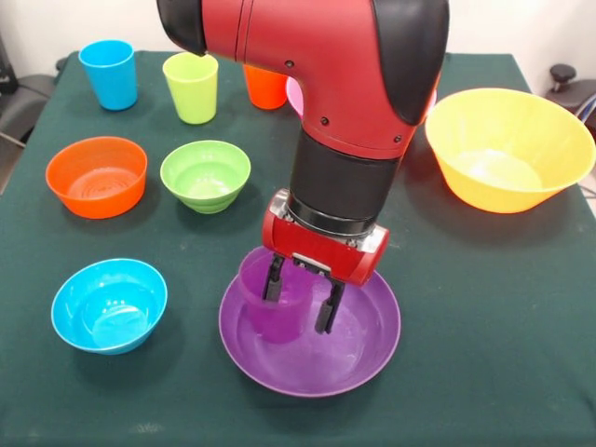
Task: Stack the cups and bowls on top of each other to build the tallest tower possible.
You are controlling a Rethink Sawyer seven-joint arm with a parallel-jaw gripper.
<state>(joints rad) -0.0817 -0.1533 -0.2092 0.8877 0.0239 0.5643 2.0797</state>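
My gripper points down over the wide purple bowl. A purple cup stands upright inside that bowl. My fingers are apart: one finger is over the cup's mouth, the other is just outside its right wall. The blue cup, lime green cup and orange cup stand at the far left. The orange bowl, green bowl and blue bowl sit apart on the left. The yellow bowl is at the right. The pink bowl is mostly hidden behind my arm.
The dark green cloth covers the table. My red and black arm comes down over the middle and hides the far centre. Dark objects stand beyond the table's far corners.
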